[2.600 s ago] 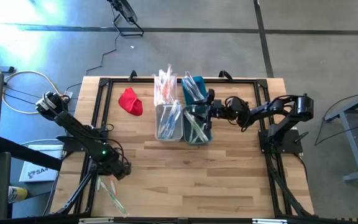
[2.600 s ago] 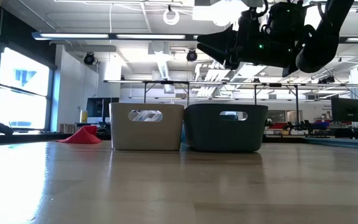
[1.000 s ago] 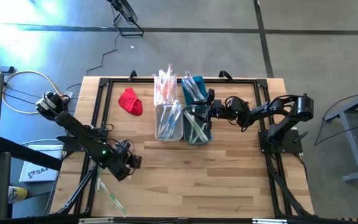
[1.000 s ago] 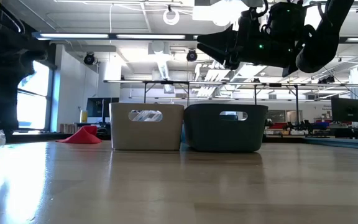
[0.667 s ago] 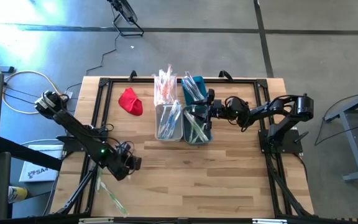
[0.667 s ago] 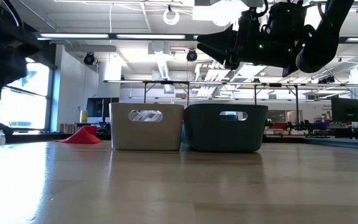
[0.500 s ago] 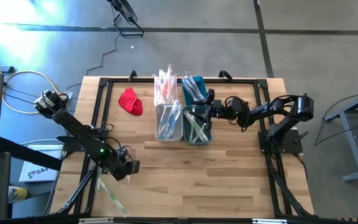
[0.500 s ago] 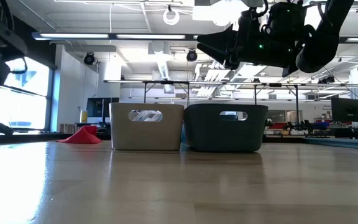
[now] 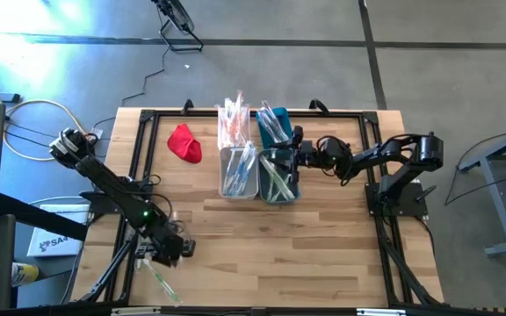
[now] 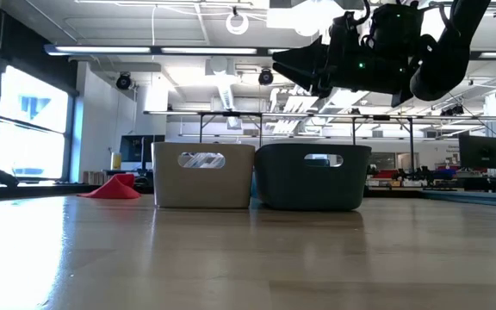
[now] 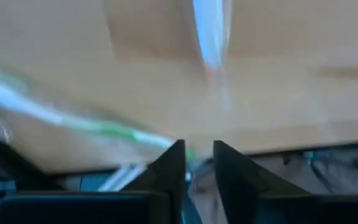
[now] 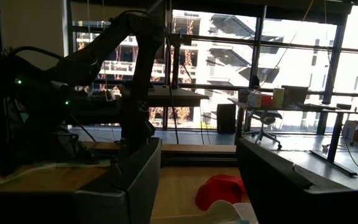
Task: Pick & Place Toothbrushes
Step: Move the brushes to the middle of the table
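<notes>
Two wrapped toothbrushes (image 9: 154, 263) lie flat on the table at its near left corner. My left gripper (image 9: 167, 249) points down at them; in the left wrist view it (image 11: 199, 158) is closing above the green-handled toothbrush (image 11: 98, 126). A clear-wrapped toothbrush (image 11: 213, 37) lies beyond it. More toothbrushes stand in the white bin (image 9: 238, 172), the teal bin (image 9: 278, 177) and behind them (image 9: 234, 117). My right gripper (image 9: 295, 158) hangs open over the teal bin, nothing between its fingers (image 12: 135, 180). My left gripper is above the green-handled toothbrush (image 11: 188, 151) with nothing between its two fingers (image 11: 174, 163), coming from above and slanting down. The picture is blurred. The toothbrush lies on the table.
A red cloth (image 9: 184, 143) lies at the far left of the table. The two bins (image 10: 203, 175) (image 10: 313, 176) stand side by side at the middle. A black frame (image 9: 143, 140) runs around the table. Bare wood (image 9: 279, 254) stretches across the near half.
My left gripper has turned and shifted a little toward the near edge and the toothbrushes lying there. My right arm has kept still.
</notes>
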Robot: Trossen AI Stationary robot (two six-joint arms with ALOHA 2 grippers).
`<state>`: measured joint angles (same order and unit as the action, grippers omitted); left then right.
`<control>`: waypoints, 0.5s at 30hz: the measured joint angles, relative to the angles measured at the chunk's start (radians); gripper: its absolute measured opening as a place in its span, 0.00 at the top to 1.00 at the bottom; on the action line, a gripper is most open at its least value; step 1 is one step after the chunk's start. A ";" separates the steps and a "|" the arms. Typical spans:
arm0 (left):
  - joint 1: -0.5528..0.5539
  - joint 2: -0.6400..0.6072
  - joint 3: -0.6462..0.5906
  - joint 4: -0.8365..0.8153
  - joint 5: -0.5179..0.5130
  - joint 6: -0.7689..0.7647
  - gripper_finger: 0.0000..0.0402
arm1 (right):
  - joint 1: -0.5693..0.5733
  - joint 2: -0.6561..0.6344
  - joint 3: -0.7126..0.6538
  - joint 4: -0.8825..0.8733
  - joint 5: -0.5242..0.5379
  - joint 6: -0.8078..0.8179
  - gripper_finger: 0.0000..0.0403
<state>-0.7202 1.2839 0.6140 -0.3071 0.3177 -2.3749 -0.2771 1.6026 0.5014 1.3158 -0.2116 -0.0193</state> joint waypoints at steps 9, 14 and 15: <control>-0.014 0.005 0.001 0.016 0.082 -0.091 0.99 | 0.000 0.000 0.000 -0.001 0.002 -0.003 0.49; -0.081 0.006 0.001 -0.017 0.093 -0.183 0.99 | 0.000 0.000 0.000 -0.001 0.002 -0.004 0.49; -0.097 0.006 0.001 -0.019 0.104 -0.226 0.99 | 0.000 0.000 0.000 -0.001 0.002 -0.004 0.49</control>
<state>-0.8173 1.2896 0.6147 -0.3256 0.4212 -2.6010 -0.2769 1.6028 0.5014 1.3148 -0.2092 -0.0231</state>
